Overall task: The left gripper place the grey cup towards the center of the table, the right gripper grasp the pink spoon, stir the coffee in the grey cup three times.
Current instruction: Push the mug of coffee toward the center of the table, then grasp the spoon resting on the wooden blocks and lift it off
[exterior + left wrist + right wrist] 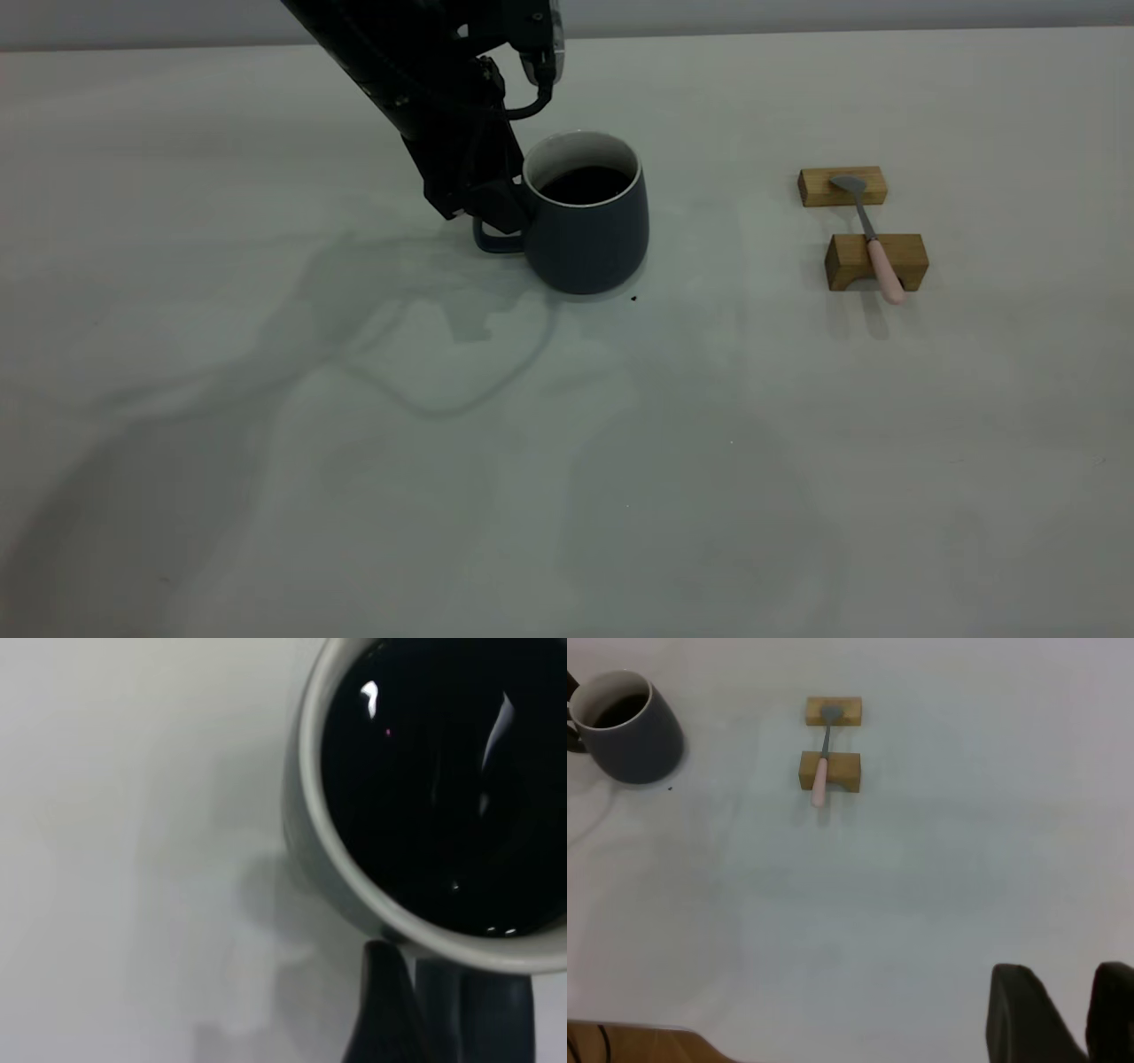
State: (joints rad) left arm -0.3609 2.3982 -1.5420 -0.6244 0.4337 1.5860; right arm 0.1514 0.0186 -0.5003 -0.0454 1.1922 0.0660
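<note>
Fingers [381, 1010] of the left gripper [490, 215] clenched on the loop handle of the grey cup [589, 229]. Cup upright on the tabletop [567, 461], toward the far edge, near the middle across its width; coffee [585, 183] dark and flat inside. Tiny dark speck [633, 299] just beside the cup's base. Pink spoon [871, 241] well apart toward the right edge, lying across two wooden blocks [875, 260], bowl on the farther block. Right gripper [1072, 1014] off the spoon, well apart, fingers released, a gap showing between them.
</note>
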